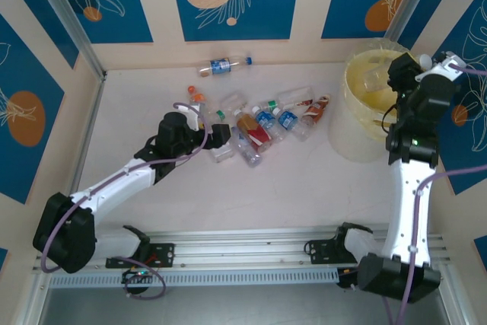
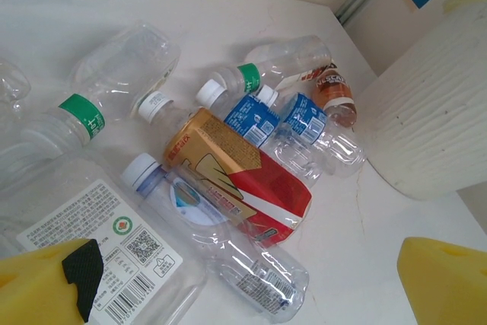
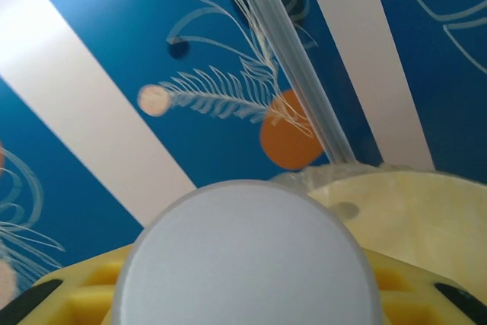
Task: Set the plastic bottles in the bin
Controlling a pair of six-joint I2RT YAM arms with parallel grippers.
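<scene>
Left claw (image 1: 219,138) wide open, empty, at heap's left edge | I count roughly nine plastic bottles (image 2: 237,176) heaped, one stray bottle (image 1: 222,65) apart | right claw (image 1: 405,74) clamps held bottle (image 3: 243,256) above one bin (image 1: 354,125)

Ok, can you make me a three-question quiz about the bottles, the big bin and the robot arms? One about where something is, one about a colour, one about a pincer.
1. Where does the bin stand?
A) on the right
B) in the middle
C) on the left

2. What colour is the label on the lone bottle at the back?
A) green
B) blue
C) black

3. How is the left pincer?
A) shut on a bottle
B) wide open
C) shut on nothing

Answers:
1 A, it sits beside the right arm.
2 B, a blue band wraps its middle.
3 B, its two yellow sides stand far apart.
</scene>
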